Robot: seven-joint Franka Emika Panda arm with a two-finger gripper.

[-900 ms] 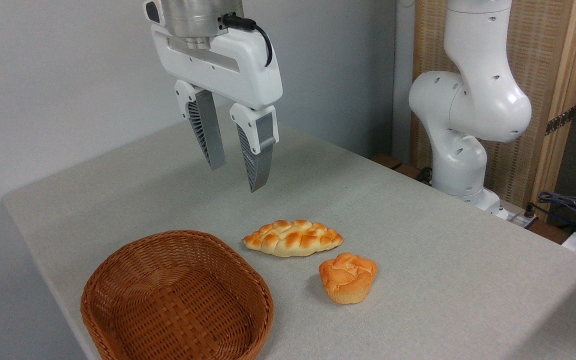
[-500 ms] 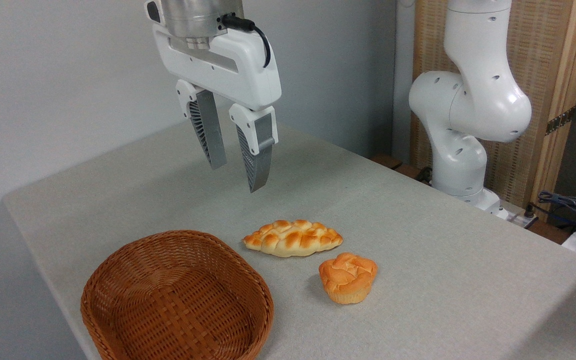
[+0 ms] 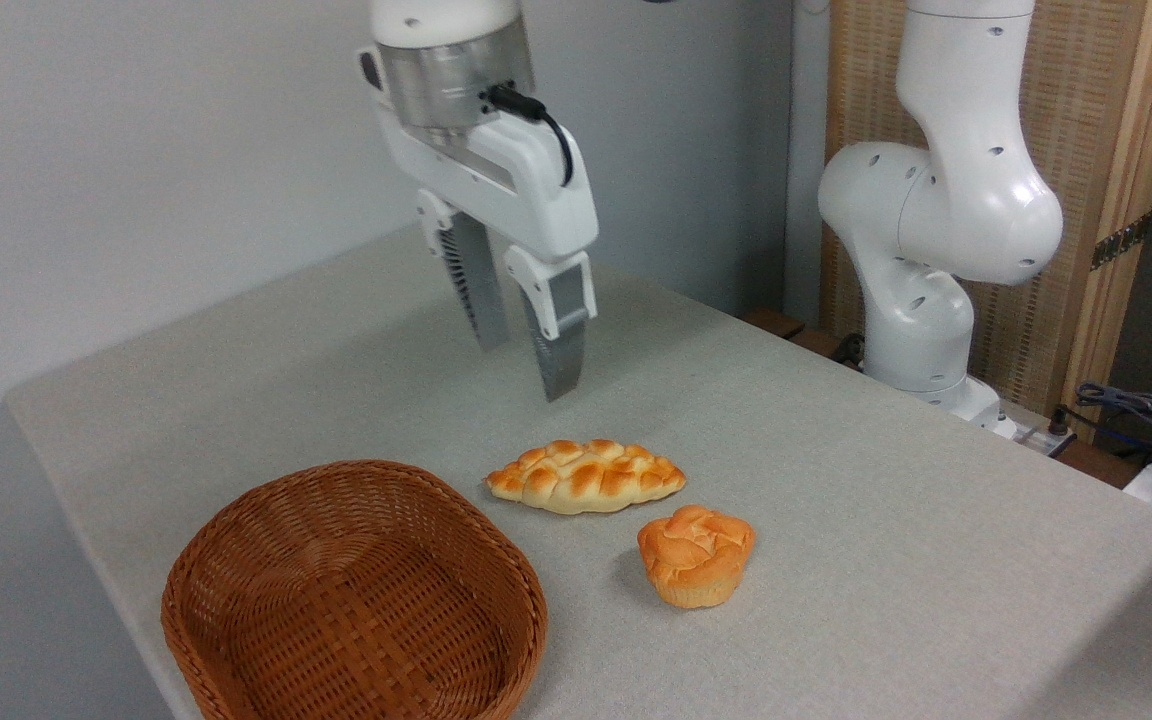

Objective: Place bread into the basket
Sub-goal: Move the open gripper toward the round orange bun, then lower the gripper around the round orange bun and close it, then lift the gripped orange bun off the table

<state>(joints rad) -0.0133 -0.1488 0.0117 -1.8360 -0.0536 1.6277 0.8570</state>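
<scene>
The basket (image 3: pixel 356 590) seems to hold nothing; the bread (image 3: pixel 695 555) sits outside; the hand (image 3: pixel 526 372) hangs parted, gripping nothing.

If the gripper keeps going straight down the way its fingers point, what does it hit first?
Probably the braided loaf. The open gripper hangs high above the loaf, though one view leaves depth uncertain.

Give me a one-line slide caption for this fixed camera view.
Open gripper hovers above the table, high over a braided loaf near a round bun; empty wicker basket waits nearby.
</scene>
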